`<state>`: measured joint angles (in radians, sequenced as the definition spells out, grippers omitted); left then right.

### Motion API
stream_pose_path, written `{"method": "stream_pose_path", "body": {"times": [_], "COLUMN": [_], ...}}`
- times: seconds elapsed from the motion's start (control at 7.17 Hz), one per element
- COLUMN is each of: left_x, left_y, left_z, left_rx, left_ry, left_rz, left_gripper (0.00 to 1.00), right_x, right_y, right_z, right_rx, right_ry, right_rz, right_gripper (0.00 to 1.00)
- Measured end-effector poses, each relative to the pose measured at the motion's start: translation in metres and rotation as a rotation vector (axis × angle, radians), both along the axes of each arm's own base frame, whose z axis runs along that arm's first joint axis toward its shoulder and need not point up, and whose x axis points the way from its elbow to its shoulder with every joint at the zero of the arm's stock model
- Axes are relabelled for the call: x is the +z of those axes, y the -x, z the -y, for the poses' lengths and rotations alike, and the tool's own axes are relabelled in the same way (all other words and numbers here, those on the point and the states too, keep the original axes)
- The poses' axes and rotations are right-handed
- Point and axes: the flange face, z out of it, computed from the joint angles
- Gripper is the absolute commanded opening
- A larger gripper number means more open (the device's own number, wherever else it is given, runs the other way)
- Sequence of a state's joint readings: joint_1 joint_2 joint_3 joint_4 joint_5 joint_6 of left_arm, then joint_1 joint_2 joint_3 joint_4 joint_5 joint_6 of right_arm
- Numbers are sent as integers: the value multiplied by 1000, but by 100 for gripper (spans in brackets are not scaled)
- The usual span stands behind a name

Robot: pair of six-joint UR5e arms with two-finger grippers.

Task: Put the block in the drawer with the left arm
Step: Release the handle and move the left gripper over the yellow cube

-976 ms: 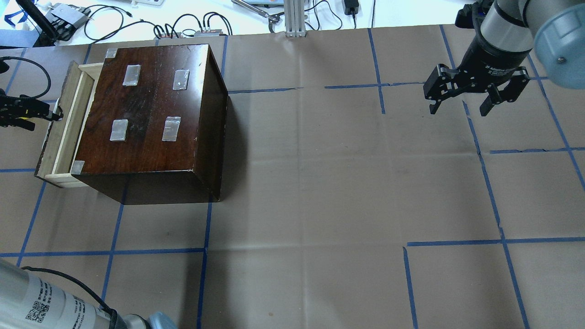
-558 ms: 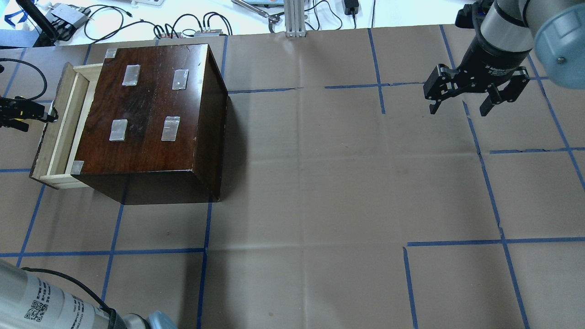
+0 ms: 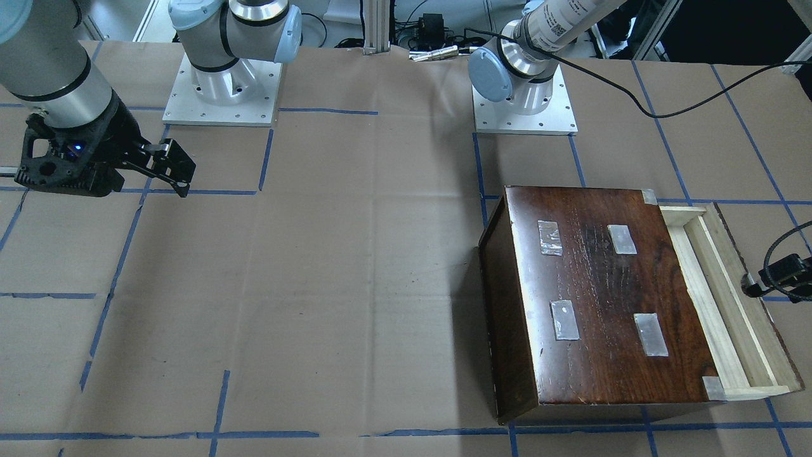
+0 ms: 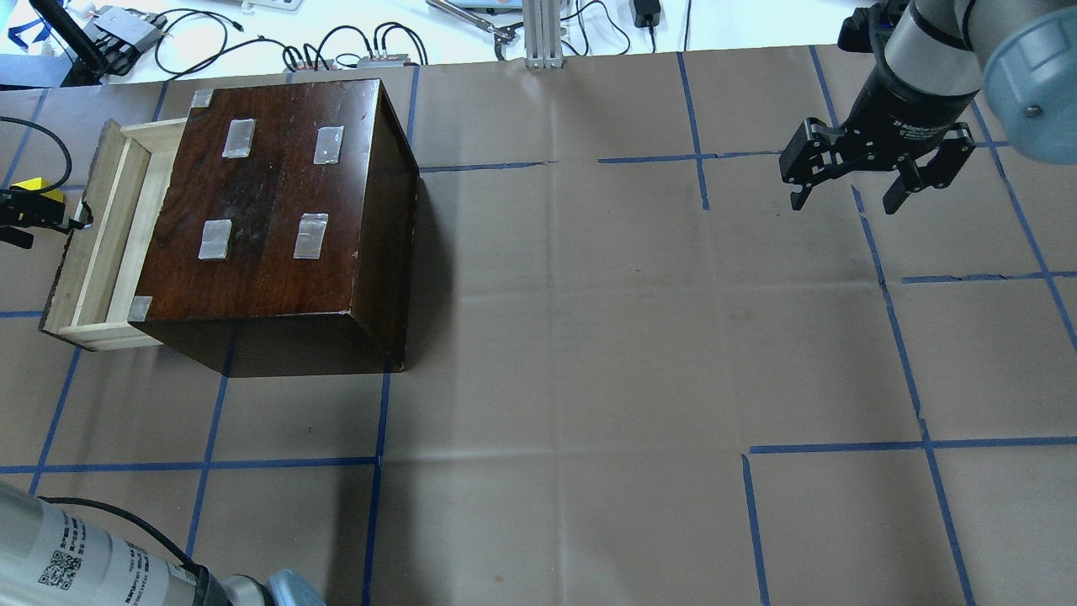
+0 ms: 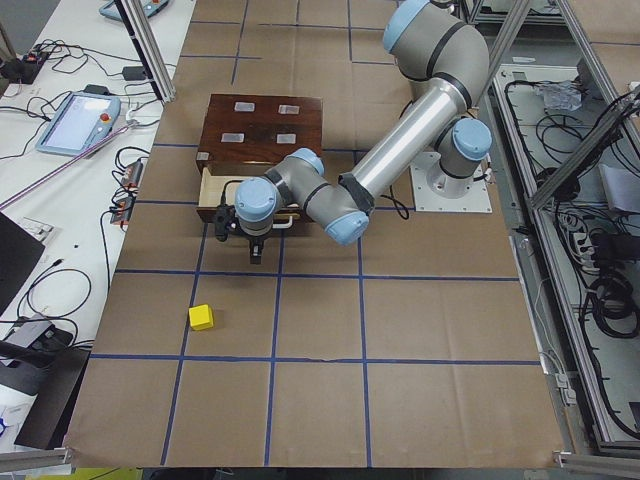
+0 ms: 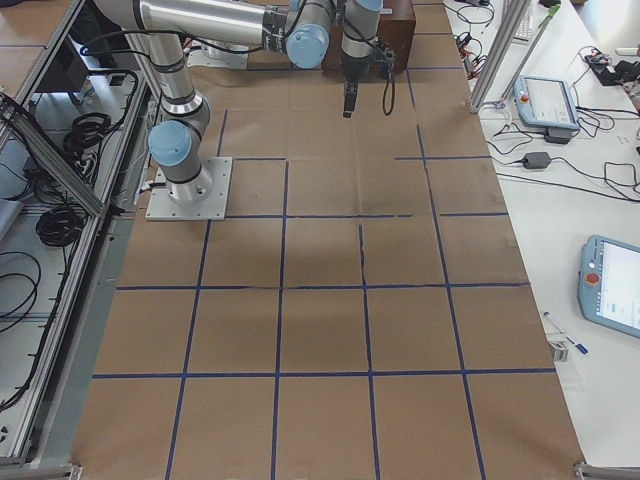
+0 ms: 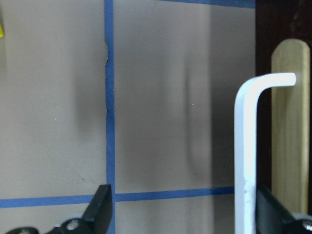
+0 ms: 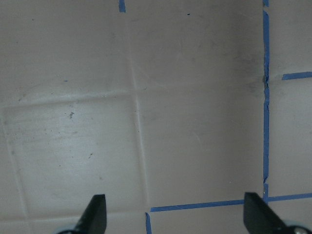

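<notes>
Pulled the long pale-wood drawer (image 4: 101, 236) further out than a second ago, left tool (image 7: 187, 219) spread wide at its front. Leaves the small yellow cube (image 5: 201, 317) on the counter (image 4: 589, 337) to fetch next.

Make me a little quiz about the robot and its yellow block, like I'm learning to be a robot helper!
1. True or false: the yellow block is already inside the drawer.
2. Pick one. Between the jaws of the left tool is: A) the drawer's white handle; B) the block; C) nothing at all.
3. Fill in the gap: the right tool hangs over the table with its jaws ____.

Key
1. False. It lies on the table, outside the drawer.
2. A.
3. open.
</notes>
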<state>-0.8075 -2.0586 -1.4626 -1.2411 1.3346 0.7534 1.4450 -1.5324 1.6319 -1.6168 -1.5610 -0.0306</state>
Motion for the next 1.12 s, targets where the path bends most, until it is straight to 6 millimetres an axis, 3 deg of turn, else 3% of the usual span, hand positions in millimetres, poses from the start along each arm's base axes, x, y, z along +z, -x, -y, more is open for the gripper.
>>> {"method": "stream_pose_path", "body": {"times": [0.56,1.12], "left_x": [6,49], "left_y": [-16,-28], "left_z": [-6,3], "left_rx": [18,21], "left_ry": [18,50], "left_rz": [17,50], "left_gripper": [99,99], "right_x": [0,0], "right_y": [0,0], "right_z": [0,0], "right_rx": [0,0], "right_ry": [0,-1], "right_rz": [-1,0], "right_gripper": [100,100]}}
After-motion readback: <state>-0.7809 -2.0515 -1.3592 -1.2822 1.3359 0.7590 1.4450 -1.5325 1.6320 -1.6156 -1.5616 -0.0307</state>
